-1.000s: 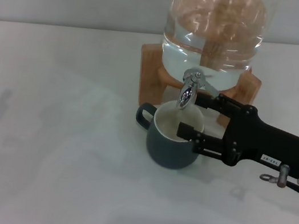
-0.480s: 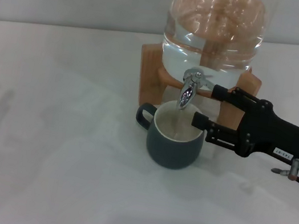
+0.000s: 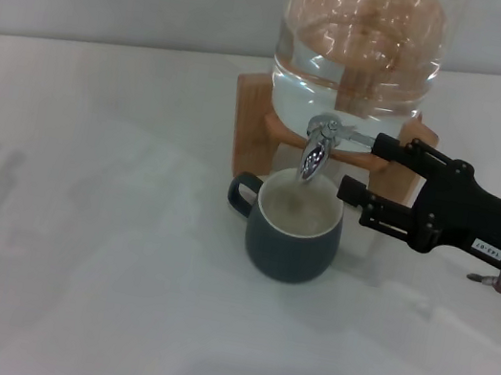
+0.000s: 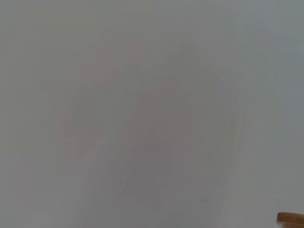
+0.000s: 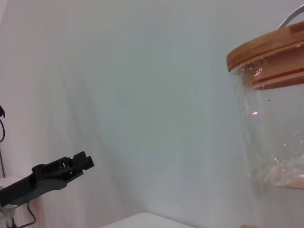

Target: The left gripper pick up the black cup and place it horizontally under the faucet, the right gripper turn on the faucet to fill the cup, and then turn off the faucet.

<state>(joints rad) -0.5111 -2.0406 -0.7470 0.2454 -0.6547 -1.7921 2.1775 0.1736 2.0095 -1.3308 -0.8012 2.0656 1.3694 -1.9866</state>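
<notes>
**Cup under spout, R gripper beside lever**

Black cup (image 3: 292, 237) stands upright on bench, mid-width, directly below faucet (image 3: 316, 151) at jar's (image 3: 359, 51) stand. Right gripper (image 3: 363, 167) sits just beside lever, fingers spread, gripping nothing. Left gripper (image 5: 83, 162) raised off bench; fingers partly open. Risk: lever left open → overflow.

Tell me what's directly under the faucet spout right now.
The black cup stands upright under the faucet, its pale inside showing; the water level can't be judged. The right gripper is open beside the faucet.
</notes>
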